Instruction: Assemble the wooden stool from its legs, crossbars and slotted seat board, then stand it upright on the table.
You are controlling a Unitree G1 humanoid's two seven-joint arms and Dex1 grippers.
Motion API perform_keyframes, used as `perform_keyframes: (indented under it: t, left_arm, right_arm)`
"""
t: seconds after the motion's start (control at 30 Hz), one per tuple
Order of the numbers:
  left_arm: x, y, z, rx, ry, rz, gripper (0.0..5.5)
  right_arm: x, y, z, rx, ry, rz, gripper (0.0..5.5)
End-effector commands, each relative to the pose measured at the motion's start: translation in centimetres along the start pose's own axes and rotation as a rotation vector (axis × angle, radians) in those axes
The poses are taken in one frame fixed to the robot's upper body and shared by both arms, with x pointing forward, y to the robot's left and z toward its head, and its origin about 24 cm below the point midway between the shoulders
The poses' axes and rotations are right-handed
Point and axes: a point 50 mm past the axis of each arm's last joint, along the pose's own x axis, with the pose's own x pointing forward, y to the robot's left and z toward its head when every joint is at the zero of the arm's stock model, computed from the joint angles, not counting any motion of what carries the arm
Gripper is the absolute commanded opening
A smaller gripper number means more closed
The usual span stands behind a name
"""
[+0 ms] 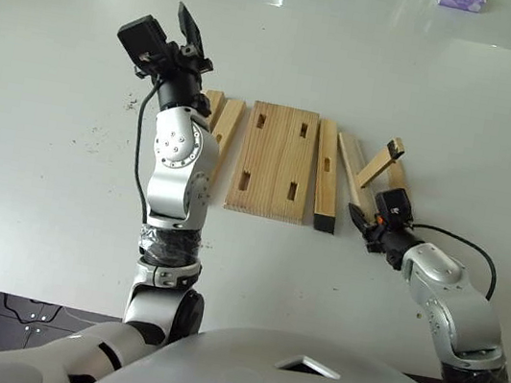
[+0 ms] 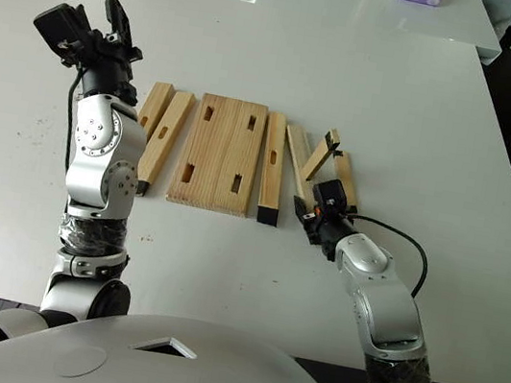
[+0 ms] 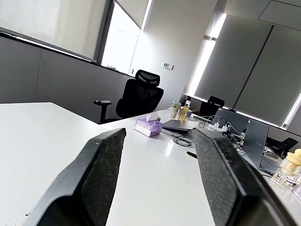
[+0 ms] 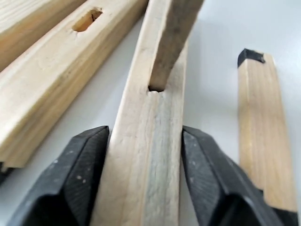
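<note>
Leg pinned: the right claw (image 4: 146, 188) pinches a wooden leg (image 4: 146, 136) lying flat on the white bench (image 1: 60, 73), with a crossbar (image 1: 380, 163) standing tilted in its slot.
The slotted seat board (image 1: 272, 158) lies to that claw's left, a loose leg (image 1: 326, 174) between them and another crossbar (image 4: 261, 132) just to its right. The left claw (image 1: 190, 37), raised off the bench, is spread and empty, with two more legs (image 1: 225, 128) beside its forearm.

You have bright light over the table (image 1: 51, 72), with sheen toward its far edge. Shadows beside the seat board (image 1: 275, 161) are thin and soft. Daylight probably enters through the window shades (image 3: 235, 70).
</note>
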Motion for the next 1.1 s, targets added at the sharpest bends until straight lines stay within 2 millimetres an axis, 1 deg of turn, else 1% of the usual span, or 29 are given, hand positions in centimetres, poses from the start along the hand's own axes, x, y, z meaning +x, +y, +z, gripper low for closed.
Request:
perform_keyframes:
  t: [0.03,0.1,0.17,0.27,0.3,0.33,0.4,0.47,0.53,0.6,0.63,0.67,0.73,0.8,0.9,1.0,1.1]
  left_arm:
    - [0.5,0.1,0.0,-0.014,0.026,-0.001,2.64]
    - [0.8,0.1,0.2,-0.013,0.022,-0.009,2.64]
    - [1.1,0.2,0.3,-0.005,0.018,-0.013,2.64]
    - [1.5,0.9,0.9,0.006,-0.007,0.000,2.64]
    - [1.6,1.2,1.1,-0.007,-0.008,0.005,2.64]
    - [1.7,1.4,1.2,-0.043,0.009,-0.007,2.64]
    - [1.5,1.5,1.5,-0.169,0.052,-0.067,2.64]
    - [0.9,1.1,2.2,-0.317,0.081,-0.168,2.64]
    - [0.4,0.2,3.2,-0.474,0.099,-0.288,2.64]
    - [-0.1,-1.2,4.4,-0.599,0.099,-0.446,2.64]
    - [-0.2,-1.9,5.1,-0.659,0.098,-0.523,2.84]
    - [-0.5,-2.8,6.0,-0.731,0.096,-0.622,2.92]
    - [-1.0,-3.9,7.1,-0.796,0.102,-0.771,3.24]
    - [-1.2,-4.4,7.4,-0.819,0.138,-0.868,3.53]
    - [-1.3,-4.5,8.3,-0.890,0.174,-0.956,4.03]
    - [-1.4,-4.2,8.8,-0.925,0.220,-1.016,4.06]
    - [-1.2,-4.5,8.7,-0.893,0.290,-1.064,4.06]
  right_arm:
    - [-0.1,0.5,-3.0,0.116,0.190,-0.014,2.10]
    - [-0.1,0.6,-2.9,0.145,0.185,-0.020,2.10]
    - [0.4,0.4,-2.2,0.163,0.147,-0.038,2.09]
    - [1.0,-0.1,0.6,0.205,0.012,-0.045,2.09]
    - [1.2,-0.4,1.8,0.251,-0.034,-0.038,2.09]
    - [1.4,-1.1,3.0,0.337,-0.079,-0.038,2.09]
    - [1.5,-2.9,5.9,0.477,-0.181,-0.002,2.07]
    - [1.8,-4.4,8.7,0.571,-0.259,0.082,2.07]
    - [2.0,-4.8,11.9,0.636,-0.347,0.228,2.07]
    - [1.8,-4.7,15.3,0.647,-0.448,0.385,2.07]
    - [1.4,-4.6,16.8,0.639,-0.496,0.460,2.07]
    - [0.9,-4.4,18.3,0.603,-0.544,0.540,2.07]
    - [-0.1,-3.9,20.4,0.521,-0.605,0.686,2.07]
    - [-1.0,-3.6,21.5,0.447,-0.644,0.801,2.07]
    - [-1.5,-3.6,22.8,0.373,-0.648,0.931,2.07]
    - [-2.8,-3.4,23.8,0.329,-0.660,1.070,2.07]
    - [-4.1,-3.3,23.7,0.286,-0.669,1.173,2.07]
